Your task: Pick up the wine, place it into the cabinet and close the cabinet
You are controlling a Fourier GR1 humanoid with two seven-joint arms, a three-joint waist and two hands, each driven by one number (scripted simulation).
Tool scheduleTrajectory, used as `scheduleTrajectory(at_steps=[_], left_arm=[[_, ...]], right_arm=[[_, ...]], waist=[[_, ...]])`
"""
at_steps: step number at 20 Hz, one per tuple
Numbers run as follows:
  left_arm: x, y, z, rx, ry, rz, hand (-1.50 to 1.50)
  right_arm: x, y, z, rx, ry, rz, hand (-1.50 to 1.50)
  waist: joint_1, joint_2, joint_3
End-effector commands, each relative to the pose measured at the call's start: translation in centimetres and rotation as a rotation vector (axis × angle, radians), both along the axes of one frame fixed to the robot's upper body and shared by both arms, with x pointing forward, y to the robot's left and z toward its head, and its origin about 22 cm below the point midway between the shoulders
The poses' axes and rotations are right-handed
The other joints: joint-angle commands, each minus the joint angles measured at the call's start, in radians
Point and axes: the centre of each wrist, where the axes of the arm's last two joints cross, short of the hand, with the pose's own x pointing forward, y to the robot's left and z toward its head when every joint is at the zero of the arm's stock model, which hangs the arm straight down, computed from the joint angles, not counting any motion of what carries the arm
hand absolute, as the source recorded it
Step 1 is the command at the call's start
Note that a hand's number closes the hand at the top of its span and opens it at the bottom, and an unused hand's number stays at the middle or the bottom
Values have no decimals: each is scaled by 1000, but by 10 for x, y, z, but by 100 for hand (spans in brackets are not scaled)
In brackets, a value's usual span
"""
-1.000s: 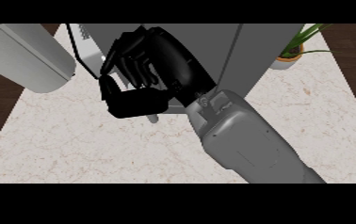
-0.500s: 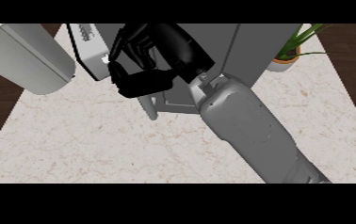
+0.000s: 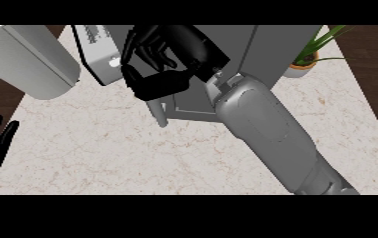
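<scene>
Head view, steep down onto counter.

Right hand (image 3: 168,57) up at the cabinet (image 3: 244,57), forearm (image 3: 273,132) running in from lower right across the middle of the frame. Fingers curled, thumb below them. Whether they clamp anything cannot be told: the hand covers what lies under it. Wine bottle not made out anywhere in this view; its position, long axis and heading cannot be read. Hidden behind the hand or already inside the cabinet — undetermined.

Cabinet: grey box at the far side of the counter, front face toward the robot. Lower part of the front shows a recessed panel just left of the forearm. A pale grey bar (image 3: 157,113) hangs down at the cabinet's lower left, tilted slightly; looks like a handle, not certain.

White box-like object (image 3: 100,52) sits just left of the hand, tilted, with dark print on its top face and a small white knob near the fingertips. Touching the hand or only beside it: cannot tell.

Large pale grey rounded body (image 3: 33,62) at upper left, overhanging the counter edge.

Potted plant (image 3: 310,57) at upper right, green blades, pale pot, just beside the cabinet's right flank.

Left hand (image 3: 6,138): only dark fingertips at the left edge, straight, just come into view.

Surface: light marbled counter (image 3: 133,157). Dark floor visible beyond it at left and upper right.
</scene>
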Motion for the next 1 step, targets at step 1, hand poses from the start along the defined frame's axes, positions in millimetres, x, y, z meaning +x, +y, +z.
scheduleTrajectory(at_steps=[1], left_arm=[[5, -9, -9, -17, 16, 5, -150]], right_arm=[[44, -63, -8, -19, 19, -256, 150]], waist=[[-23, 44, 23]])
